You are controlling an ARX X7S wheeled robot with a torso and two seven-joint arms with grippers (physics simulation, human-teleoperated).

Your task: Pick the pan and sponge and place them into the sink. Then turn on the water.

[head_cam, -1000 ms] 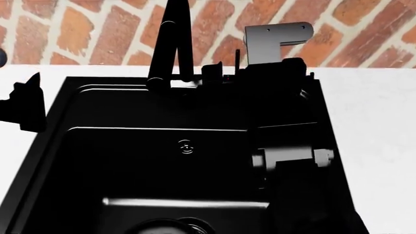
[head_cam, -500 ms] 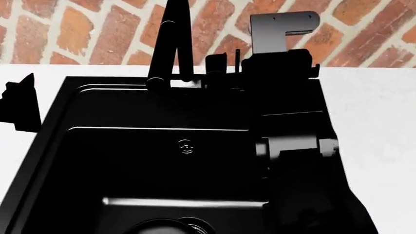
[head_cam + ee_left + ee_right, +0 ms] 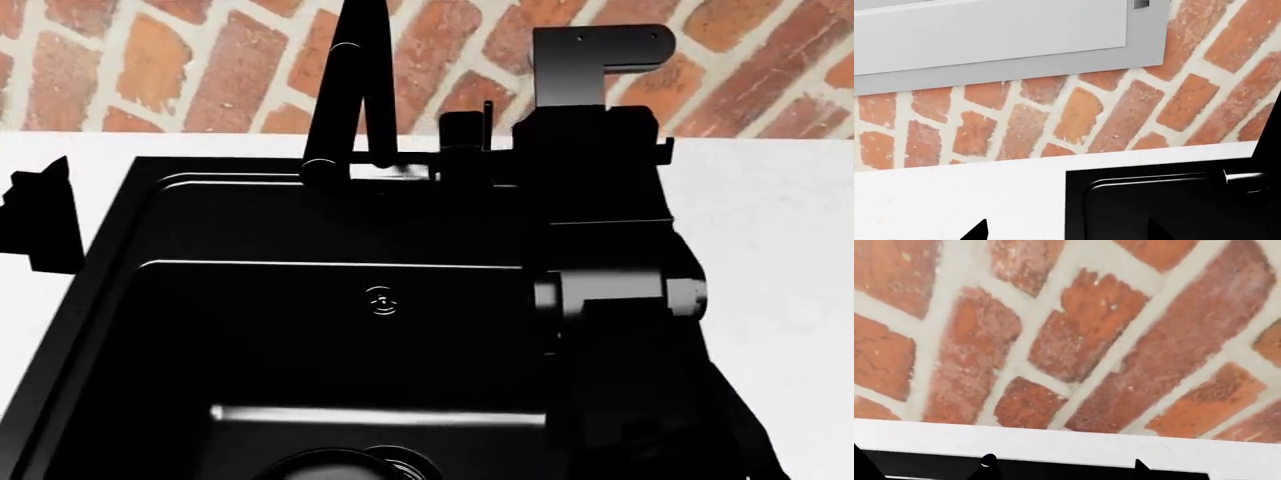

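Note:
The sink [image 3: 147, 215] is a large matte-black basin with a round overflow fitting [image 3: 383, 300], a metal drain [image 3: 354, 465] and a tall black faucet [image 3: 350, 90]. No water falls from the spout. The pan's round dark rim shows in the basin, by the drain; the sponge is hidden or out of view. My right gripper [image 3: 587, 135] is at the sink's back rim, right of the faucet, open, facing the brick wall [image 3: 1064, 471]. A small round-tipped black rod [image 3: 987, 460] stands by one fingertip. My left gripper [image 3: 40, 215] hangs open and empty over the sink's left rim [image 3: 1067, 233].
White counter [image 3: 787, 260] surrounds the sink, with a red brick wall [image 3: 160, 60] right behind it. A grey cabinet [image 3: 987, 40] hangs above in the left wrist view. My right arm [image 3: 627, 330] covers the basin's right side.
My right gripper has moved a little right and toward the wall. My left gripper has drifted slightly left. No water has appeared.

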